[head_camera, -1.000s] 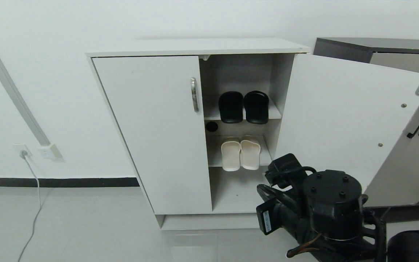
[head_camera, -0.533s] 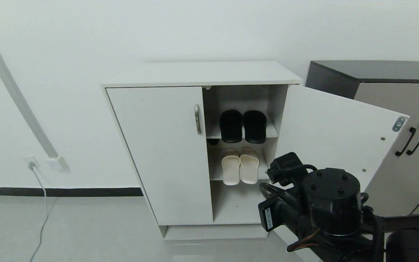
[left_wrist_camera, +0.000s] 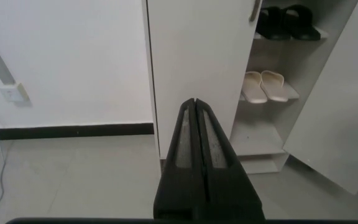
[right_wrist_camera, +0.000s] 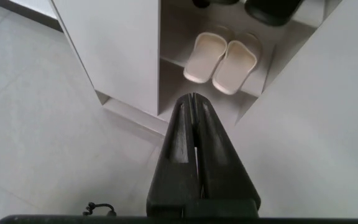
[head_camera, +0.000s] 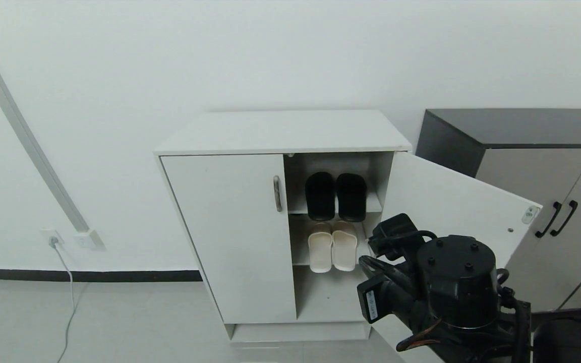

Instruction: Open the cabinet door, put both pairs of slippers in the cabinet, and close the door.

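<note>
The black slippers (head_camera: 336, 195) sit high in the cabinet (head_camera: 280, 132); the white slippers (head_camera: 332, 244) sit on the shelf below; the door (head_camera: 452, 206) hangs open, so only shutting it seems left; the left hand (left_wrist_camera: 194, 107) and right hand (right_wrist_camera: 193, 99) are clenched, holding nothing.

We look from the head camera forward and down, from above the level of the cabinet (head_camera: 280, 132) top and well back, so the whole cabinet sits at centre. Its open door (head_camera: 447, 206) swings out toward 3 o'clock, and our right arm (head_camera: 452, 292) crowds 5 o'clock close to the lens. Our left wrist camera sits low, facing along the left gripper (left_wrist_camera: 194, 102) toward the cabinet front and the floor (left_wrist_camera: 73, 174). Our right wrist camera, nearer, tilts more steeply down along the right gripper (right_wrist_camera: 193, 96). All three views share the open compartment with the white slippers (head_camera: 332, 245) and the black slippers (head_camera: 336, 196).
</note>
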Controlling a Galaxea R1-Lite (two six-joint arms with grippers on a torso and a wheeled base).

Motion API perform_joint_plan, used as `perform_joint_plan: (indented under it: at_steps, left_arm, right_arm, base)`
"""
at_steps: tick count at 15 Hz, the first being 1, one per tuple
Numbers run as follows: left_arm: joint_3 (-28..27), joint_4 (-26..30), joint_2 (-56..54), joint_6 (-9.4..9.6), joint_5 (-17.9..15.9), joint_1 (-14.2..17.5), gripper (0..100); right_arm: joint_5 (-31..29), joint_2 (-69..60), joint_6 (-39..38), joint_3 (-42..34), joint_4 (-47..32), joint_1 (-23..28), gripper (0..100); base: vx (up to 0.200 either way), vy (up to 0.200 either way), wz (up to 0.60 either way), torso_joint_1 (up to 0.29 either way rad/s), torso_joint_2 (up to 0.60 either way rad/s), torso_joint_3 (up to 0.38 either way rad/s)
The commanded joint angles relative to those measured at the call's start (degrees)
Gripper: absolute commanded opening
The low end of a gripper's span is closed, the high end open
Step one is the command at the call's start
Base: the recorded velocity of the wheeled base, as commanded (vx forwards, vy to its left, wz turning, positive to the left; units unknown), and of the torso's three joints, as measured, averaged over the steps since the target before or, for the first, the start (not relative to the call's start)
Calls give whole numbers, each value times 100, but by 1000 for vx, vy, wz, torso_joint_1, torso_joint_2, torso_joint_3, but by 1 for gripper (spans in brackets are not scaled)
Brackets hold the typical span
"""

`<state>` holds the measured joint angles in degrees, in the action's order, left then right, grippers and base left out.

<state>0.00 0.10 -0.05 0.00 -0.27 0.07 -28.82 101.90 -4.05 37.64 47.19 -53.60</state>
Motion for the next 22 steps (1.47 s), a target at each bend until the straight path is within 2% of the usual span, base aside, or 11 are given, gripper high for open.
perform_joint_plan:
  at_steps: [1, 17, 22]
  left_arm:
    - [0, -1, 5, 0, 0, 1, 0]
    - [0, -1, 5, 0, 0, 1, 0]
    - [0, -1, 5, 0, 0, 1, 0]
  right_arm:
    - [-1, 14, 0, -3, 1, -1, 0]
    - [34, 40, -8, -55, 18, 8, 0]
    - [34, 49, -8, -91, 18, 8, 0]
  base:
    - [0, 0, 0, 178, -491, -315]
    - [0, 0, 0, 223, -544, -318]
    - [0, 0, 0, 25, -57, -29]
